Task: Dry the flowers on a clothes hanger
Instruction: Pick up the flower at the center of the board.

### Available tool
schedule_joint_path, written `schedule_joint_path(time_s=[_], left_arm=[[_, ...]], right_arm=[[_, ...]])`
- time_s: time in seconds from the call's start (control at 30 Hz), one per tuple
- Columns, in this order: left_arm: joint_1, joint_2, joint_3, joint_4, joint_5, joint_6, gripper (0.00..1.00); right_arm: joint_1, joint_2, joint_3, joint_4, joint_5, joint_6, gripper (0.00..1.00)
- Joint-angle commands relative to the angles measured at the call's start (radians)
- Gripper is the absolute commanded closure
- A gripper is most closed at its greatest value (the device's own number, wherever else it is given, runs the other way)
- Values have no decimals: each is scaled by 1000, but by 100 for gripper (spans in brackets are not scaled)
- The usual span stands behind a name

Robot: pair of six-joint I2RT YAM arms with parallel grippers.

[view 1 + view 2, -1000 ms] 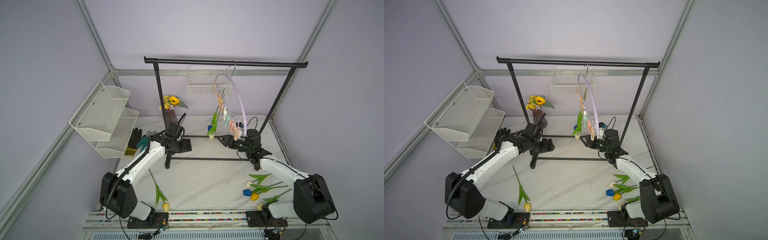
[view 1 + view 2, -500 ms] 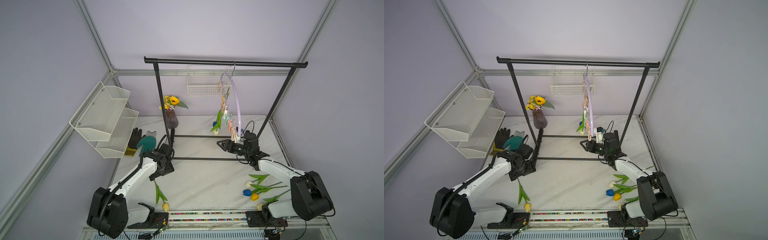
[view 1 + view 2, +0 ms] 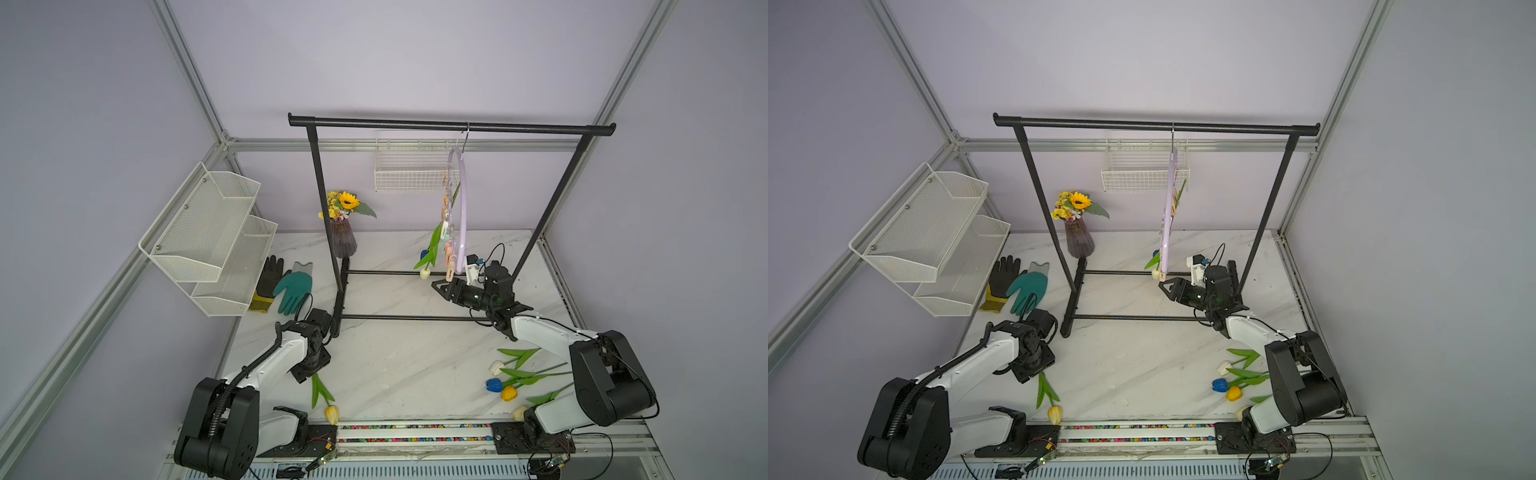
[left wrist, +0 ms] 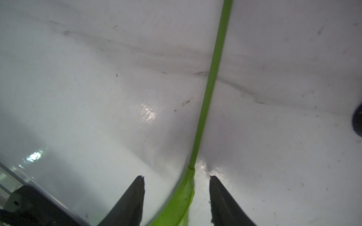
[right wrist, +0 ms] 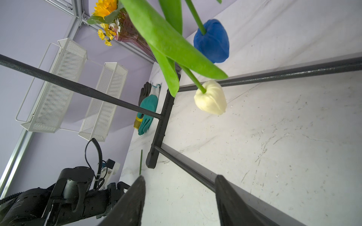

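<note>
Left pincer (image 4: 176, 177): lowered over the yellow tulip (image 3: 331, 414), which lies flat on the desk (image 3: 395, 353) near my left arm's base. The jaws stand partly apart, one on each side of the thin green stem (image 4: 207, 97), just where it widens into the leaf sheath. Neither jaw touches it, so nothing is held. I judge this straddle sets up a pinch on the firm stem rather than on the soft head.

Right pincer (image 5: 180, 177): jaws apart and empty, hovering low near the bottom end of the clothes hanger (image 3: 462, 216), under its pegs (image 3: 448, 253). It is probably placed there to work a peg when a stem comes.

The hanger is a thin lilac plastic arch, seen nearly edge-on, with its metal hook over the bar of the black rack (image 3: 449, 124). Two tulips are clipped by the stem and so dangle heads-down: a cream-white head (image 5: 210, 97) and a blue head (image 5: 212, 42). Both heads are matte and bud-shaped. Their leaves are broad, smooth and pointed.

Loose tulips (image 3: 509, 378) lie in a cluster by my right arm's base, not yet hung.

The desk has a white marble pattern, glossy and lightly scuffed.
</note>
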State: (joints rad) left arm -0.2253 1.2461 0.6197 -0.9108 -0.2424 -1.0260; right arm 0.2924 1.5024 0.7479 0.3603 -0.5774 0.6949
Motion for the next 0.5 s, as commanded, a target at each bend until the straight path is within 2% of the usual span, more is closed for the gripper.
schedule_joint_path(time_s=[0.0, 0.3, 0.47], left_arm=[[25, -8, -12, 69, -11, -16, 64], [79, 10, -43, 138, 21, 12, 71], [98, 24, -65, 169, 38, 18, 78]], right_arm=[[-3, 20, 20, 40, 2, 7, 41], [-2, 39, 21, 43, -4, 4, 41], [-3, 45, 28, 33, -2, -2, 42]])
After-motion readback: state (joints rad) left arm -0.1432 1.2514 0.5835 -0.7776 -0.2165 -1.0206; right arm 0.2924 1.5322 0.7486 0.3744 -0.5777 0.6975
